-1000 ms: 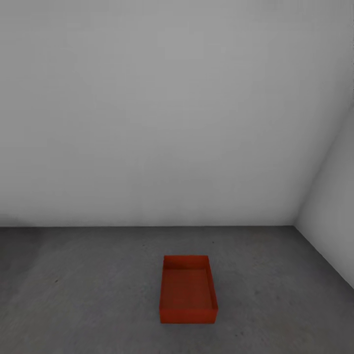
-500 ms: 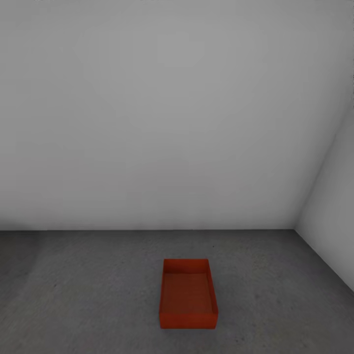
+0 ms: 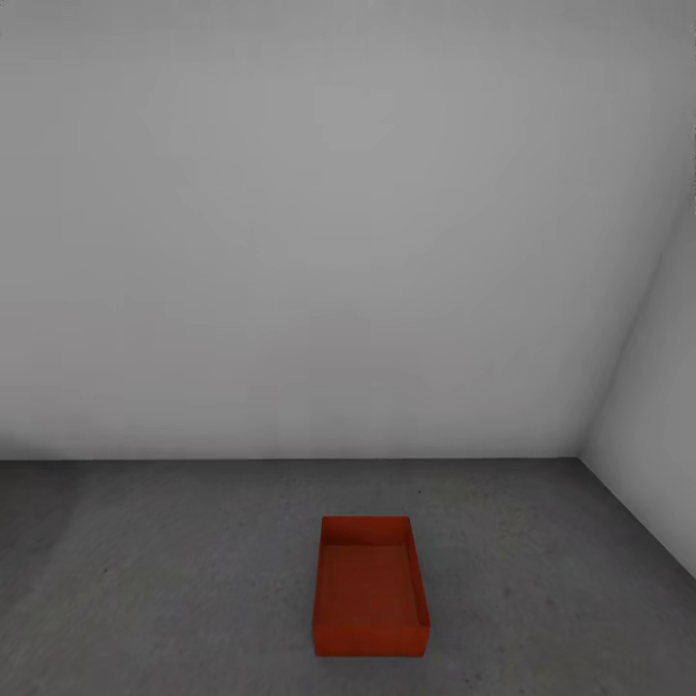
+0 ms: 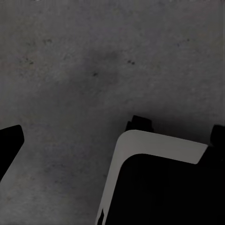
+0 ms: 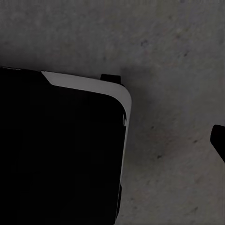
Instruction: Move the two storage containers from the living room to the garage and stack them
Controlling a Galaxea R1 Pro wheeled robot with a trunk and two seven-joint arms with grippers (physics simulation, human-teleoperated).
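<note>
A bare room corner shows in the head view: a light grey back wall (image 3: 319,242) meets a second grey wall (image 3: 657,425) at the right, and both stand on a dark grey, mottled concrete floor (image 3: 164,580). Nothing stands on the floor between the camera and the walls apart from one storage container (image 3: 370,587).

That container is a red-orange, open-top rectangular bin. It sits flat on the floor, low in the head view and a little right of centre, with its long side running away from the camera toward the back wall. It lies well clear of both walls, and its inside looks empty.

The left wrist view looks down on the same rough concrete (image 4: 93,70). A dark body with a pale rounded edge, part of the robot's base (image 4: 159,183), takes up the lower corner, and a black tip of the left pincer (image 4: 9,140) juts in at each side edge. The right wrist view shows concrete (image 5: 178,56) again, the same kind of dark body with a pale rim (image 5: 61,150), and a black tip of the right pincer (image 5: 219,140) at the edge.

The left pincer stands wide open, but only one tip of the right pincer is visible, so I cannot tell how wide that one stands, nor how the container lies relative to them.
</note>
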